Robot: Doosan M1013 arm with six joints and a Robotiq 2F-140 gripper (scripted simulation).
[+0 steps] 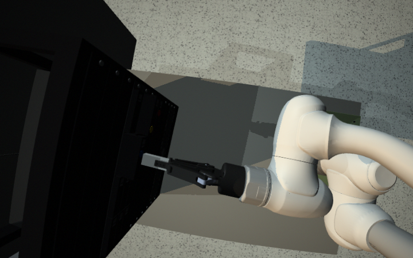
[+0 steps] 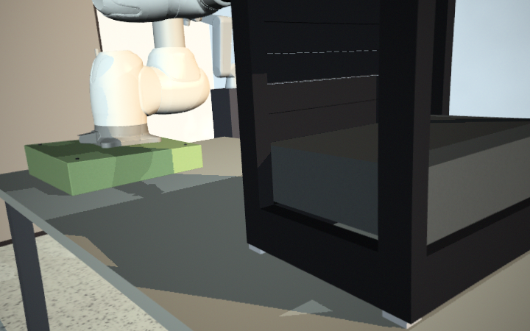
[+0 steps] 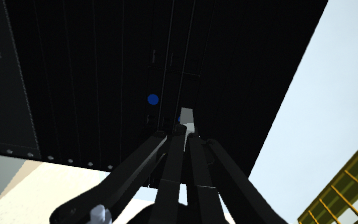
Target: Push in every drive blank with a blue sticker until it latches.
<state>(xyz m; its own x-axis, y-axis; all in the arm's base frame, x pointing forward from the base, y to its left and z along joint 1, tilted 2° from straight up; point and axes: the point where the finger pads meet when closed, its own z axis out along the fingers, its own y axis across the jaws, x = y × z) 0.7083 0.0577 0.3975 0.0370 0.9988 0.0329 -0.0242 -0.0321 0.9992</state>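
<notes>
Closed black two-finger gripper (image 1: 149,160) pressing its pale fingertips at tall black rack (image 1: 91,127) front, holding nothing.
Blue round sticker (image 3: 153,99) marks a drive blank just left of the contact point; tips look offset beside it. Risk: hard or off-centre push slides or tips the unfastened rack, or seats the wrong blank.
</notes>
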